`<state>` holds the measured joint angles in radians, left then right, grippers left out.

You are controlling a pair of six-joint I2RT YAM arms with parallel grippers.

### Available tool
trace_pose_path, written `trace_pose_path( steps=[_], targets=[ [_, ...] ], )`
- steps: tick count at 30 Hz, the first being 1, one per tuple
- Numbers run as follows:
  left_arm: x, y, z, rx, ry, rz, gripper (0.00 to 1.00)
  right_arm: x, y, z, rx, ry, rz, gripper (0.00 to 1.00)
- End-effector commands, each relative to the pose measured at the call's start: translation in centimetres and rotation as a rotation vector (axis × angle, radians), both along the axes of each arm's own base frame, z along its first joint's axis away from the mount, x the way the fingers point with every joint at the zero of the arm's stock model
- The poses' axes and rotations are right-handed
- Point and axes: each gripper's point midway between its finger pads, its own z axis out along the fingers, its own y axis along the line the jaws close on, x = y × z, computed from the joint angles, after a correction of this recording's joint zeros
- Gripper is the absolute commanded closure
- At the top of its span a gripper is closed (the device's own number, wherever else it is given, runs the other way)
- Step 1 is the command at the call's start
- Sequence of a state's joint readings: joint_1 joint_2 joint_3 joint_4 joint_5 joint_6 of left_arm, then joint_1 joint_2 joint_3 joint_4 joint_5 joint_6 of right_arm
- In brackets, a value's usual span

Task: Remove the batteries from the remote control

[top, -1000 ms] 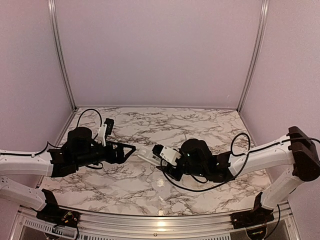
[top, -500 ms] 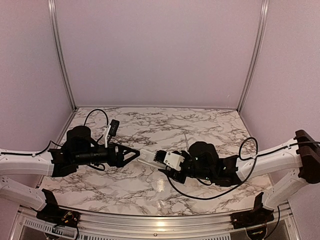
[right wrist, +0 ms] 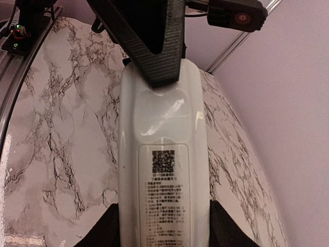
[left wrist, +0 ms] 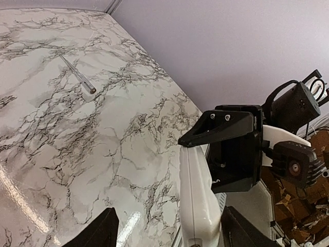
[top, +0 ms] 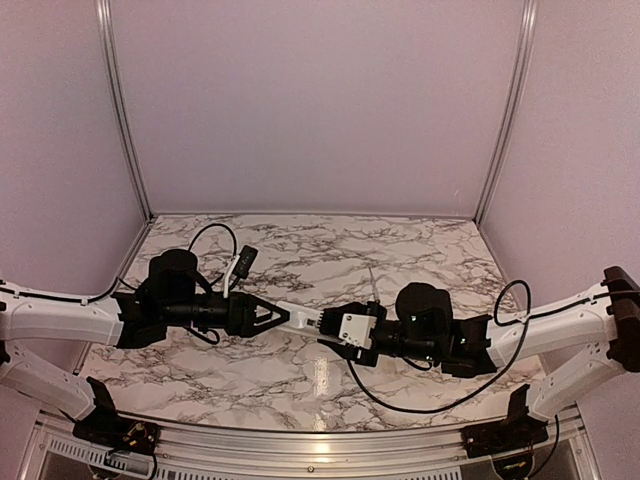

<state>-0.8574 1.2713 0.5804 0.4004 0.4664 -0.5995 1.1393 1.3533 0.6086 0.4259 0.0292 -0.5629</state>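
The white remote control hangs above the table between both grippers. My right gripper is shut on one end; in the right wrist view its fingers press both long sides of the remote. The face with a QR code and printed text faces that camera, its cover closed. My left gripper is open around the other end. In the left wrist view the remote lies against the right finger, with a gap to the left finger. No batteries show.
A thin grey rod lies on the marble table behind the right gripper, and shows in the left wrist view. The aluminium rail runs along the near edge. Cables loop beside both wrists.
The right gripper has risen a little and turned with the remote. The left gripper has moved to the right, and its fingers now sit around the remote's free end.
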Motion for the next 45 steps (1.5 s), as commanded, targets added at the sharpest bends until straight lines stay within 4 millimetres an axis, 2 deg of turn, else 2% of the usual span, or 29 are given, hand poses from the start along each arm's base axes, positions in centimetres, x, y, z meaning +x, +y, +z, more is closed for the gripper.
trace_pose_path(
  steps=[1,15,29,40,45],
  targets=[
    [-0.9,-1.0,2.1,-0.075,-0.023,-0.079,0.29,-0.6,0.5,1.9,0.034,-0.079,0.047,1.00],
    [-1.8,-1.9,1.7,-0.094,0.008,-0.158,0.39,-1.6,1.2,1.9,-0.018,-0.161,0.145,1.00],
    [-2.2,-2.6,1.0,-0.088,0.036,-0.202,0.48,-0.8,1.4,1.8,-0.057,-0.209,0.130,1.00],
    [-2.6,-3.0,0.9,-0.080,0.040,-0.222,0.48,-0.4,1.6,1.8,-0.072,-0.236,0.122,1.00],
    [-2.7,-3.1,0.8,-0.078,0.041,-0.225,0.49,0.3,1.3,1.9,-0.077,-0.255,0.077,1.00]
  ],
)
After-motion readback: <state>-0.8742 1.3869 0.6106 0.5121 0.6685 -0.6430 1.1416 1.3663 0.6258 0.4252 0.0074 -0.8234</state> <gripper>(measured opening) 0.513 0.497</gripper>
